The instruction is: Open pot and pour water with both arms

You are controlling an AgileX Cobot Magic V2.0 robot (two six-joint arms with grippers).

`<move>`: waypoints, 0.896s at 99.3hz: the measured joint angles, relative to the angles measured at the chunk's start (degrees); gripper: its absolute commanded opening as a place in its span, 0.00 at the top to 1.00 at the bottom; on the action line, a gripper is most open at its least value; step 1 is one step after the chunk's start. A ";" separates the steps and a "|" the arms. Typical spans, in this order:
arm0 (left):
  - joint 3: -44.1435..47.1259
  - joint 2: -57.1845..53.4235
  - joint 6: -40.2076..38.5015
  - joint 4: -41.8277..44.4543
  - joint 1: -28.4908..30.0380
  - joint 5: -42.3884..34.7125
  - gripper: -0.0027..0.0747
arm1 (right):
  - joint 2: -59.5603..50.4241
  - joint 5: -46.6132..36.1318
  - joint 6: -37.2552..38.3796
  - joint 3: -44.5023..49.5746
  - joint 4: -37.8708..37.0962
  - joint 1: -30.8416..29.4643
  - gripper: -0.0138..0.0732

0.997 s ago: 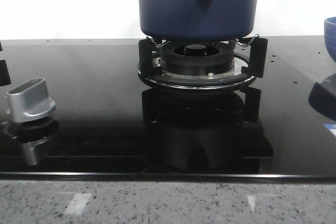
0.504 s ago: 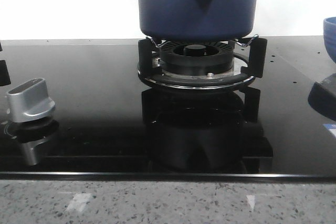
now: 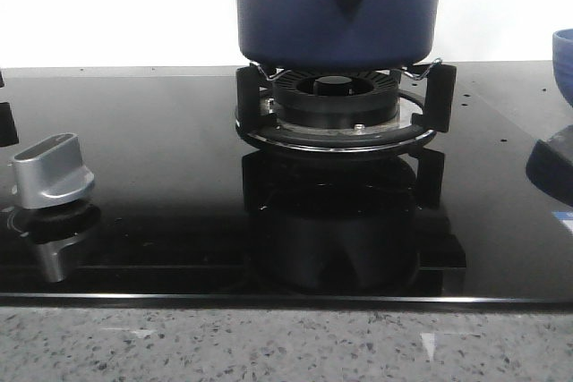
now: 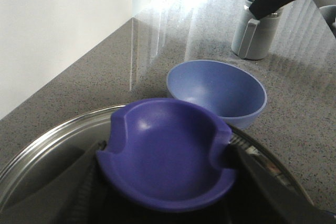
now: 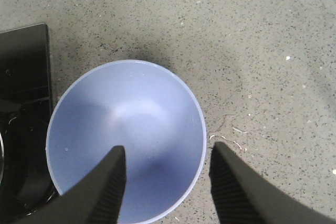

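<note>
My left jaws are clamped on the dark-blue knob of the lid, one dark finger pressed to each side of it, and the shiny lid spreads out under the knob. Just past the lid sits the light-blue bowl on the speckled counter, and farther off stands a grey canister.

My right jaws hang spread wide and grip nothing; they hover over the near rim of that same bowl, one finger over its inside and the other just outside the rim.

In the front view, nearest comes the silver stove dial at the left of the black glass cooktop. Farther back the pot rests on the burner stand, its handle mount facing the camera, and the bowl's edge shows at the far right.
</note>
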 measured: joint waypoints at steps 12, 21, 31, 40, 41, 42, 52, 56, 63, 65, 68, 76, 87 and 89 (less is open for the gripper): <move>-0.10 0.00 0.00 0.87 0.00 0.00 0.58 | 0.00 0.00 0.00 0.00 0.00 0.00 0.46; -0.21 0.00 -0.12 1.32 0.00 0.00 0.55 | 0.00 0.00 0.00 0.00 0.04 0.00 0.46; -0.29 0.00 -0.49 1.73 0.00 0.00 0.44 | 0.00 0.00 0.00 0.00 0.04 0.00 0.46; -0.29 0.00 -0.48 2.38 0.00 0.00 0.31 | 0.00 0.00 0.00 0.00 0.04 0.00 0.46; -0.29 0.00 -0.48 2.38 0.00 0.00 0.30 | 0.00 0.00 0.00 0.00 0.04 0.00 0.46; -0.29 0.00 -0.48 2.49 0.00 0.00 0.29 | 0.00 0.00 0.00 0.00 0.04 0.00 0.46; -0.34 0.00 -0.48 2.47 0.00 0.11 0.21 | 0.00 0.00 0.00 0.00 0.04 0.00 0.46; -0.34 0.00 -0.48 2.47 0.21 0.22 0.20 | 0.00 0.00 0.00 0.00 0.04 0.00 0.46; -0.34 -0.37 -0.48 1.74 0.96 1.09 0.20 | 0.00 0.00 0.00 0.00 0.04 0.00 0.46; -0.34 -0.68 -0.48 1.30 1.21 1.49 0.20 | 0.00 0.00 0.00 0.00 0.04 0.00 0.46; -0.34 -1.11 -0.48 0.50 1.99 2.12 0.20 | 0.00 0.00 0.00 0.00 0.04 0.00 0.46; -0.34 -3.00 -0.48 -2.21 4.29 3.88 0.20 | 0.00 0.00 0.00 0.00 0.13 0.00 0.46; -0.34 -6.86 -0.48 -4.46 8.65 7.24 0.21 | 0.00 0.00 0.00 0.00 1.70 0.00 0.46; -0.34 -7.62 -0.48 -4.69 9.46 7.87 0.21 | 0.00 0.00 0.00 0.00 2.14 0.00 0.46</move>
